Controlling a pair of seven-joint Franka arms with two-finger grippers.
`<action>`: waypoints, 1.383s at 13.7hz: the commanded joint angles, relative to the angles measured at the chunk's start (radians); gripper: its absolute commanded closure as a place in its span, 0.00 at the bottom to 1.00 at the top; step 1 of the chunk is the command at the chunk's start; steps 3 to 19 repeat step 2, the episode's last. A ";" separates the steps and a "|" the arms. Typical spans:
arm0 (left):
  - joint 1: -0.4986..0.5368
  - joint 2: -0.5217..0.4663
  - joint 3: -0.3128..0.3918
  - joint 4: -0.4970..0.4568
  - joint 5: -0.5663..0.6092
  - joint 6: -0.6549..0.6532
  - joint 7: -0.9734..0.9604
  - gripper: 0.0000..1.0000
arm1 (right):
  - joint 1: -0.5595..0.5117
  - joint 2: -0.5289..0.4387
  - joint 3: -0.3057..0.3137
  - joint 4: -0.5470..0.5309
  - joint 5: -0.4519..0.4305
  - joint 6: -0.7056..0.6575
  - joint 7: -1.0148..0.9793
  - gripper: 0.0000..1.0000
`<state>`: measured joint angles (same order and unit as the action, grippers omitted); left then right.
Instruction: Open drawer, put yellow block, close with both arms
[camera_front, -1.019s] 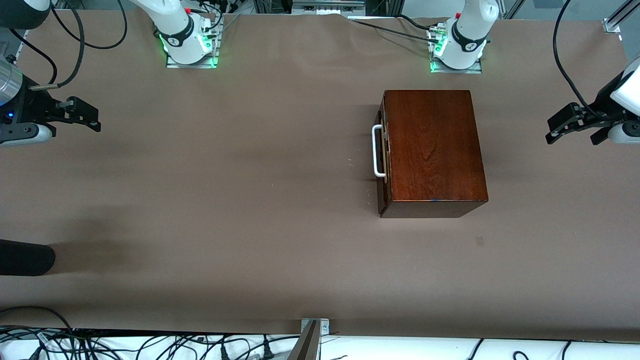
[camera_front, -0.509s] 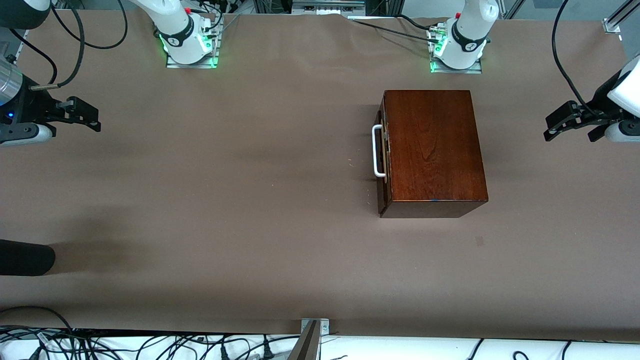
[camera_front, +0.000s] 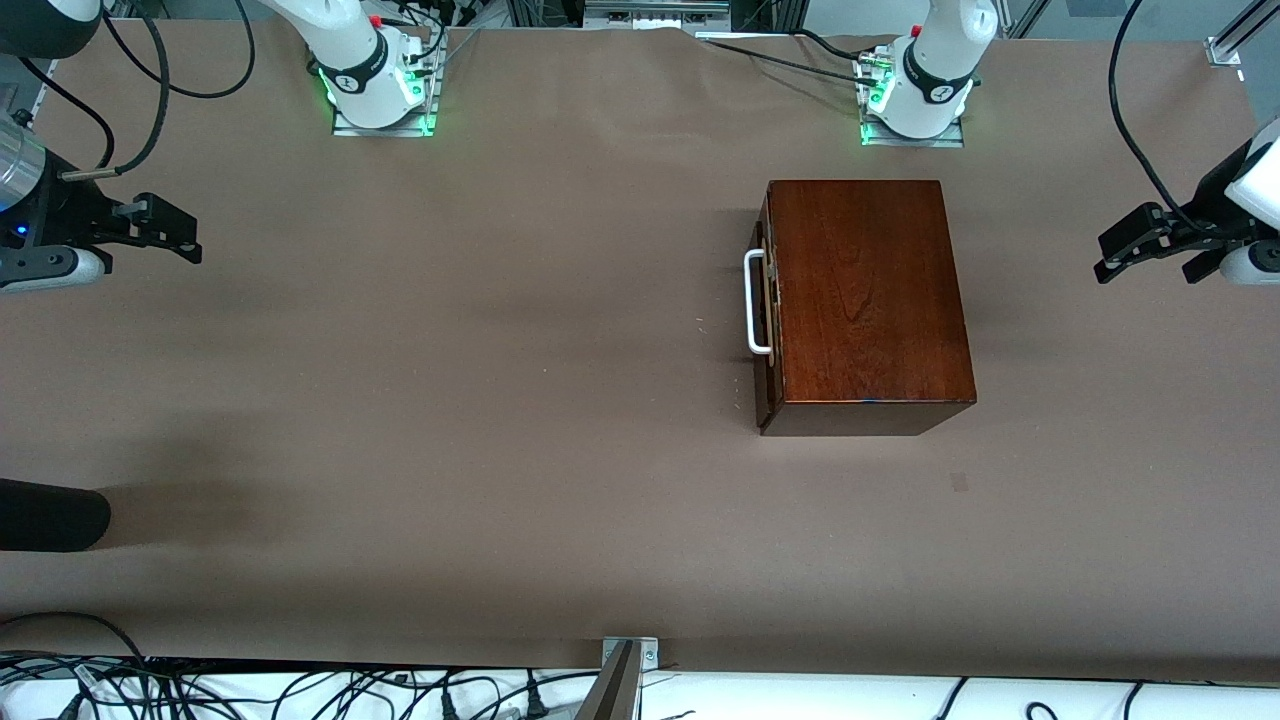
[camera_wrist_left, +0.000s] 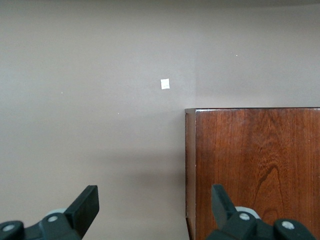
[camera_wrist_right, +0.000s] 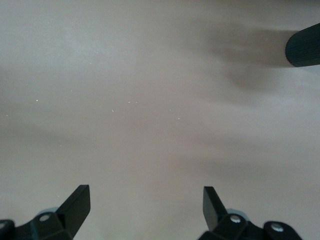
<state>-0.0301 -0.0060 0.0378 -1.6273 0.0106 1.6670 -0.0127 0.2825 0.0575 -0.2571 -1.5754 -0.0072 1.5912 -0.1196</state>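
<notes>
**Drawer shut, both grippers spread and waiting at the table's ends**

The black two-finger right gripper (camera_front: 165, 235) hangs released, fingers wide apart, over the brown-covered table (camera_front: 450, 400) at the right arm's edge. The black two-finger left gripper (camera_front: 1135, 250) hovers likewise spread at the left arm's edge, beside the dark reddish-brown wooden box (camera_front: 865, 300).

The drawer (camera_front: 765, 320) sits closed, its white U-shaped bar handle (camera_front: 755, 302) facing the right arm's end. No small yellow block shows in any view.

Opening comes first, I judge. The right gripper should straddle the bar mid-length, clamp squarely, then draw straight toward its own end. The left gripper could brace the box's top so it doesn't slide.
</notes>
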 joint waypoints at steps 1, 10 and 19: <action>0.026 -0.025 -0.024 -0.020 -0.009 -0.006 -0.003 0.00 | -0.005 -0.013 0.010 0.000 0.004 -0.008 0.002 0.00; 0.026 -0.026 -0.024 -0.022 -0.009 -0.006 -0.006 0.00 | -0.005 -0.013 0.010 0.000 0.004 -0.008 0.002 0.00; 0.026 -0.026 -0.024 -0.022 -0.009 -0.006 -0.006 0.00 | -0.005 -0.013 0.010 0.000 0.004 -0.008 0.002 0.00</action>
